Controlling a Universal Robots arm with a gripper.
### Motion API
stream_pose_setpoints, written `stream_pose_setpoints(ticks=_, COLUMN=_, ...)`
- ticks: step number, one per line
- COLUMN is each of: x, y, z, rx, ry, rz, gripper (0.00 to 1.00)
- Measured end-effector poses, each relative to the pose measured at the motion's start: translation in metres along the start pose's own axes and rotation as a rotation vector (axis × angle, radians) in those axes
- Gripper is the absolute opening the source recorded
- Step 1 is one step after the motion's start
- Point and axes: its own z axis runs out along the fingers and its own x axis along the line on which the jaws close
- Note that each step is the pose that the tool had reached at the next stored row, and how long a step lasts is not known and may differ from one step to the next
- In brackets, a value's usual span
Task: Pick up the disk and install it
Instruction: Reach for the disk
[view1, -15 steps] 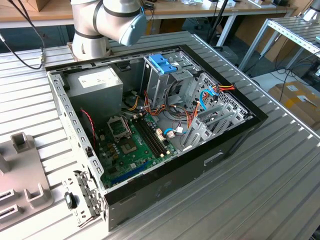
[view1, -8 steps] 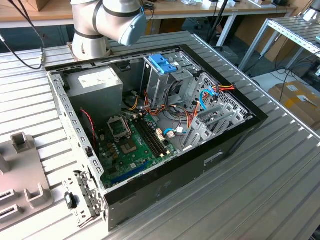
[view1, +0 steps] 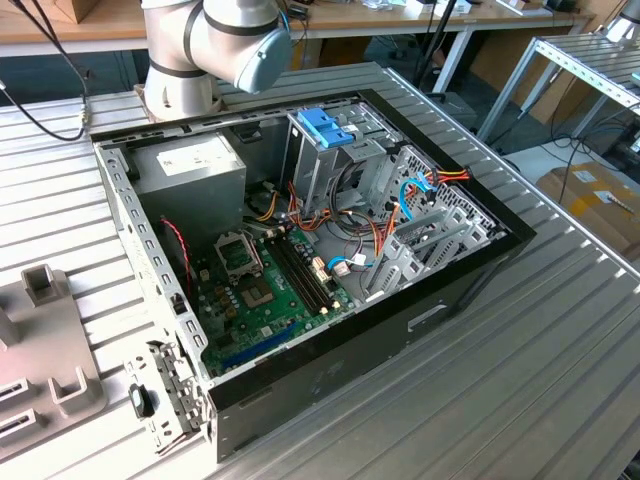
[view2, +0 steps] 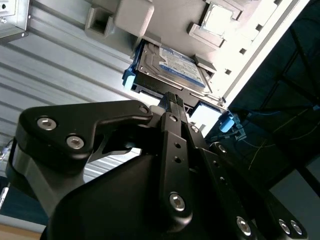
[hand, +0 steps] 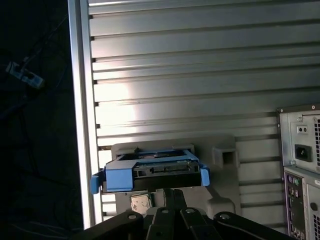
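one disk (view2: 172, 67) on grey fixture (view2: 165, 20), gripper (view2: 172, 98) at its edge, not holding it

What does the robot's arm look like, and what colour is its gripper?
The arm is made of chunky, round silver-grey tubes, with a light-blue cap on one joint. The gripper is matte black, built from flat angular links with rounded ends, and dotted with shiny silver screws.
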Motion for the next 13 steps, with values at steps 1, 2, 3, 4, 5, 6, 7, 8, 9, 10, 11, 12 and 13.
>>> stream_pose_setpoints(ticks=1, x=0.0, y=0.0, z=0.0, rx=0.0, ry=0.0, rz=0.0, gripper=0.11)
stream_pose_setpoints(ticks=2, x=0.0001, y=0.0, z=0.0, rx=0.0001, ry=0.0002, rz=0.0, gripper=0.11)
stream_pose_setpoints(ticks=3, x=0.0, y=0.0, z=0.0, rx=0.0001, ry=0.0001, rz=0.0, gripper=0.11)
stream_pose_setpoints(ticks=4, x=0.0, y=0.0, z=0.0, rx=0.0001, ry=0.0001, rz=0.0, gripper=0.11)
stream_pose_setpoints(ticks=5, x=0.0, y=0.0, z=0.0, rx=0.0001, ry=0.0001, rz=0.0, gripper=0.11)
stream_pose_setpoints(ticks=6, x=0.0, y=0.0, z=0.0, rx=0.0001, ry=0.0001, rz=0.0, gripper=0.11)
stream_pose_setpoints(ticks=7, x=0.0, y=0.0, z=0.0, rx=0.0001, ry=0.0002, rz=-0.001, gripper=0.11)
stream_pose_setpoints(ticks=8, x=0.0, y=0.0, z=0.0, rx=0.0001, ry=0.0002, rz=-0.001, gripper=0.11)
stream_pose_setpoints(ticks=9, x=0.0001, y=0.0, z=0.0, rx=0.0001, ry=0.0001, rz=-0.001, gripper=0.11)
stream_pose_setpoints(ticks=10, x=0.0, y=0.0, z=0.0, rx=0.0001, ry=0.0001, rz=-0.001, gripper=0.11)
stream_pose_setpoints(ticks=11, x=0.0001, y=0.0, z=0.0, rx=0.0001, ry=0.0001, rz=-0.001, gripper=0.11)
stream_pose_setpoints(ticks=12, x=0.0002, y=0.0, z=0.0, rx=0.0001, ry=0.0002, rz=-0.001, gripper=0.11)
stream_pose_setpoints(ticks=13, x=0.0009, y=-0.0001, z=0.0, rx=0.0001, ry=0.0002, rz=-0.001, gripper=0.11)
